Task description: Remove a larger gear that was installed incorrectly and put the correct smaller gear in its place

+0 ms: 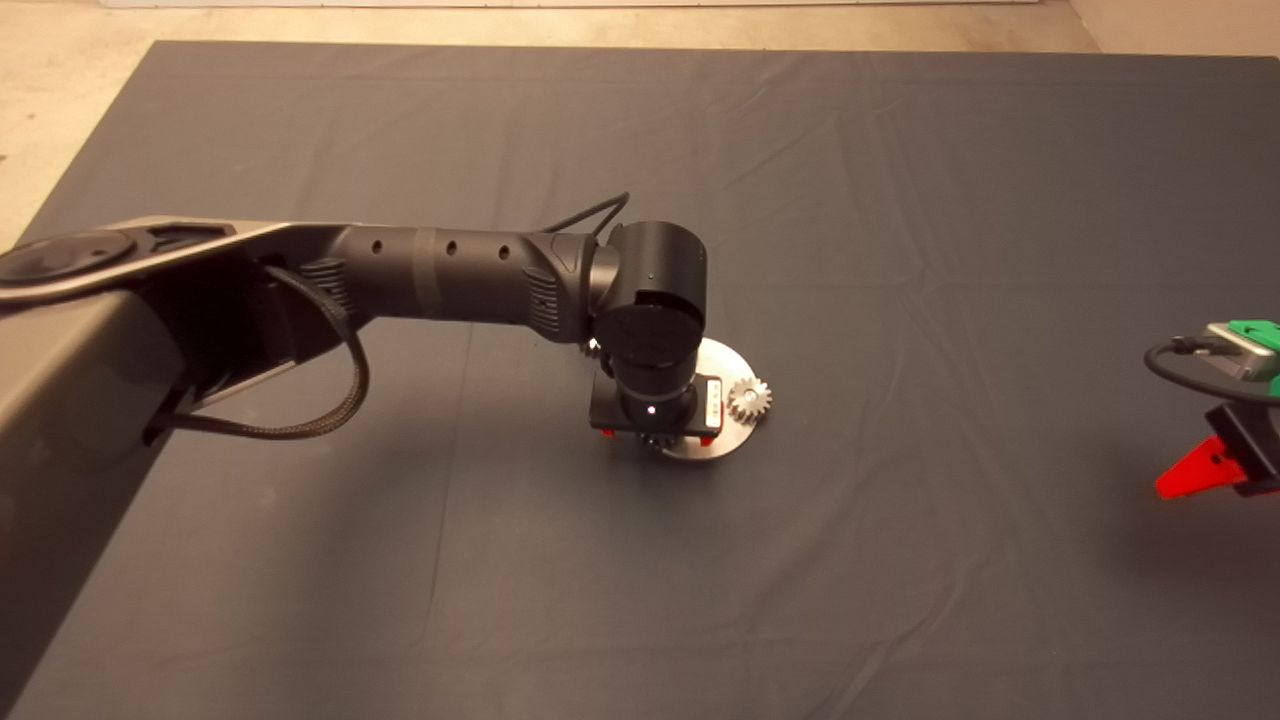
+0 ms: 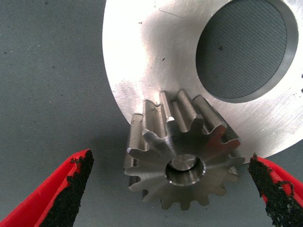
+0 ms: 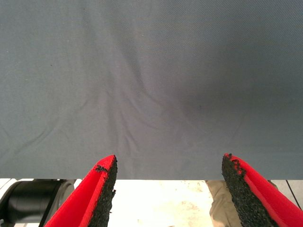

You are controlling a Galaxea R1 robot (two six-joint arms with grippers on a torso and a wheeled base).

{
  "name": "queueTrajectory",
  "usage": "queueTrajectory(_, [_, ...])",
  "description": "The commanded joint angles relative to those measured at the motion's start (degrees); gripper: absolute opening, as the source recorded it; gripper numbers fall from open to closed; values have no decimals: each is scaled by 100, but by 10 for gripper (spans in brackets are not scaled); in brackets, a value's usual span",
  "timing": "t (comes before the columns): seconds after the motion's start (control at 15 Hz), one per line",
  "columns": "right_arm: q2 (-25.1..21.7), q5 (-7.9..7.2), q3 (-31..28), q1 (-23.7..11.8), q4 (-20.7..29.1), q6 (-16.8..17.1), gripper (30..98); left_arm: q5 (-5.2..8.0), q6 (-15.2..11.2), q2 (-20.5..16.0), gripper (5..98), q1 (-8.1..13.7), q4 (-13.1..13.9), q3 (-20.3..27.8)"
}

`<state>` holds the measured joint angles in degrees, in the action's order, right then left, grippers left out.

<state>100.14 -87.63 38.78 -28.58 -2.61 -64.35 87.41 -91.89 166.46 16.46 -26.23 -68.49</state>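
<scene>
My left claw (image 2: 170,189) hangs directly over the metal disc (image 1: 728,435) in the middle of the surface, pointing straight down. In the left wrist view a gear (image 2: 182,156) stands between its two pads, one pad on each side, both apart from the teeth, so the claw is wide open and holds nothing. The gear sits at the rim of the disc with its bore facing up at the camera; its axis is vertical, in line with the claw. I cannot say for sure from here if it is the larger gear or a small one. Another gear (image 1: 748,399) shows on the disc just beside the wrist. My right claw (image 1: 1200,478) waits far away at the right edge, open and empty, so the left is the nearer one.
</scene>
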Motion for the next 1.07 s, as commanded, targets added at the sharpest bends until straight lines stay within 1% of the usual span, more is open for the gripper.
queueTrajectory(0.0, [-15, -18, -47, -96, 8, -25, 591, 716, 25, 41, 844, 68, -110, -75])
queueTrajectory(0.13, [-15, -18, -47, -96, 15, -25, 591, 716, 99, 41, 844, 68, -110, -102])
queueTrajectory(0.47, [-15, -18, -47, -96, 59, -25, 591, 706, 119, 76, 844, 68, -119, -243])
queueTrajectory(0.67, [-15, -18, -47, -105, 59, -25, 591, 716, 224, 110, 844, 68, -119, -323])
queueTrajectory(0.87, [-15, -18, -47, -105, 59, -25, 591, 699, 241, 130, 844, 68, -119, -383])
queueTrajectory(1.0, [-15, -18, -47, -152, 59, -25, 591, 690, 242, 164, 809, 60, -145, -458])
